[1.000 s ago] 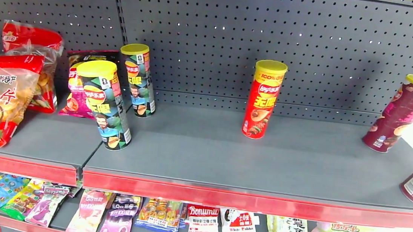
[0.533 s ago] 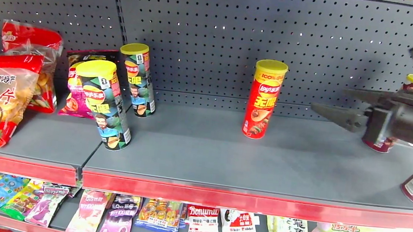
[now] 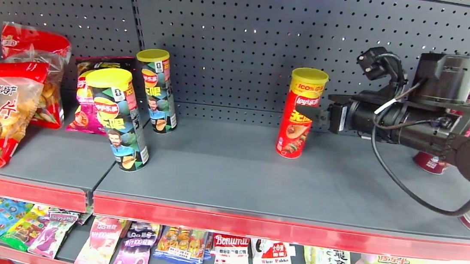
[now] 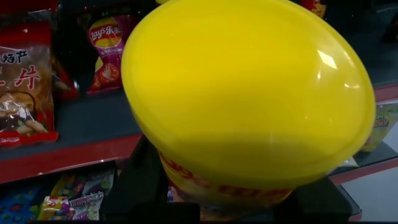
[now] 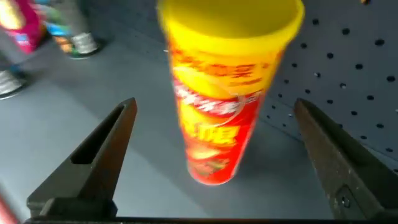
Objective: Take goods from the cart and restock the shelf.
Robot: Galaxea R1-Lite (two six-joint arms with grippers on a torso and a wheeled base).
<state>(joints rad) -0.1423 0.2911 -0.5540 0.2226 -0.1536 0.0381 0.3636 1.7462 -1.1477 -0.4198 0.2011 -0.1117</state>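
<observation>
1. Head view: 1 red can (image 3: pixel 300 112) stands upright on the shelf (image 3: pixel 230 179), near the pegboard back, with the right gripper (image 3: pixel 306 112) level with its middle.
2. Right wrist view: the jaws are spread wide, 1 finger (image 5: pixel 93 162) on each side of the red can, neither touching it.
3. Left wrist view: the left gripper (image 4: pixel 230 202) is clamped on a yellow-lidded can (image 4: pixel 249 81), in front of the shelf's red edge.
</observation>
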